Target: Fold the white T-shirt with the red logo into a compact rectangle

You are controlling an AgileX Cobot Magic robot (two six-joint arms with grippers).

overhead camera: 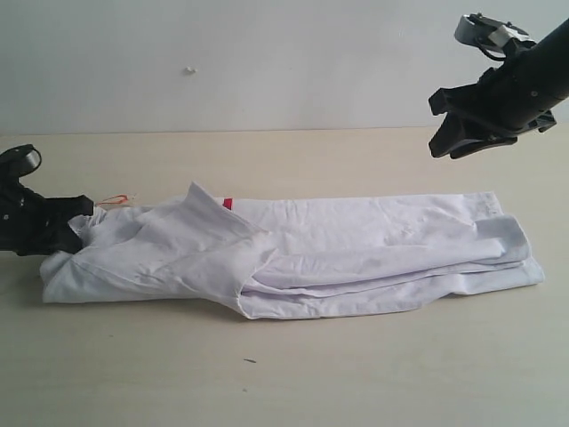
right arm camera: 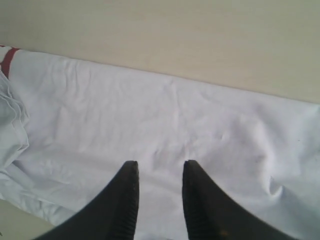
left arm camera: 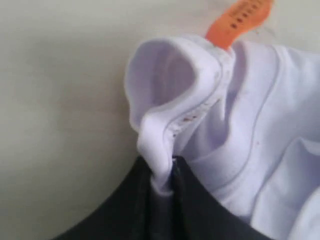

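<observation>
The white T-shirt (overhead camera: 356, 245) lies folded into a long band across the table, collar end at the left. A sliver of the red logo (overhead camera: 228, 204) peeks out at the band's far edge; the same sliver of red logo (right arm camera: 7, 60) shows in the right wrist view. My left gripper (overhead camera: 76, 218) is shut on the collar's ribbed edge (left arm camera: 162, 150), with cloth pinched between its black fingers (left arm camera: 125, 205). The orange neck tag (left arm camera: 239, 19) sticks out just beyond. My right gripper (overhead camera: 462, 133) hangs open in the air above the shirt's right end, over flat white cloth (right arm camera: 165, 125), holding nothing.
The pale wooden table (overhead camera: 284, 374) runs wide in front of and behind the shirt. A plain white wall (overhead camera: 267, 62) stands at the back. A small dark speck (overhead camera: 250, 361) lies on the table in front of the shirt.
</observation>
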